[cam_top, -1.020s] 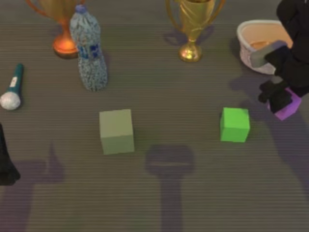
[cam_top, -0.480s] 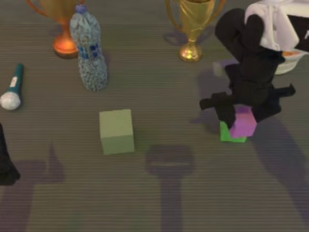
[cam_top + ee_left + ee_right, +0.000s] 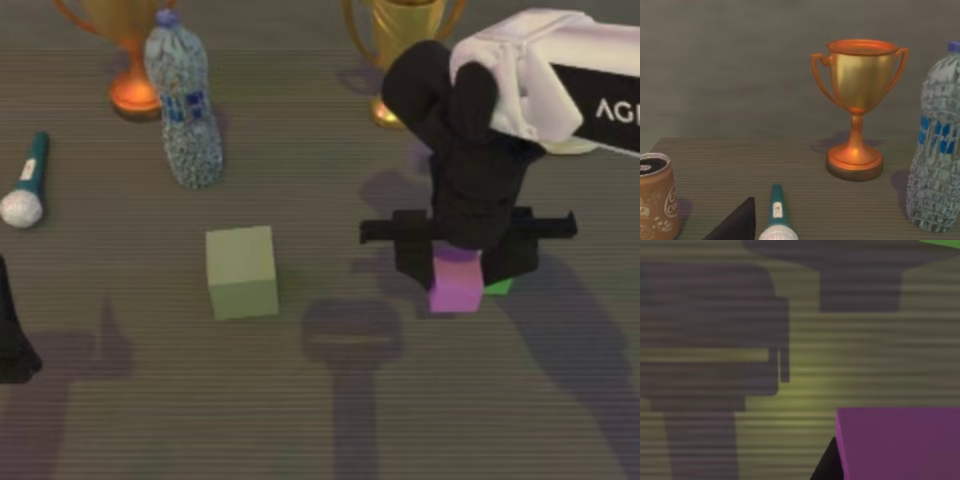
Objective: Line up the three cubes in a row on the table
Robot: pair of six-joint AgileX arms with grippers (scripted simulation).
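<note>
My right gripper point(image 3: 460, 268) is shut on the small magenta-purple cube point(image 3: 455, 285), right of the table's middle. In the right wrist view the magenta cube point(image 3: 900, 445) fills a corner, with one dark finger point(image 3: 827, 465) against its side. The arm covers most of the bright green cube point(image 3: 499, 287), leaving a sliver just right of the magenta one; whether the two touch I cannot tell. The large pale olive-green cube point(image 3: 241, 271) sits left of centre on the ribbed table point(image 3: 330, 420). My left gripper point(image 3: 12, 350) is parked at the left edge.
Along the back stand an orange trophy point(image 3: 128, 60), a water bottle point(image 3: 186, 105) and a gold trophy point(image 3: 390, 70). A teal microphone point(image 3: 25, 182) lies at the left. The left wrist view also shows a brown can point(image 3: 655, 202).
My right arm has swung left from the right edge, carrying the magenta cube over the green cube, and now covers most of it. The olive cube and left arm have not moved.
</note>
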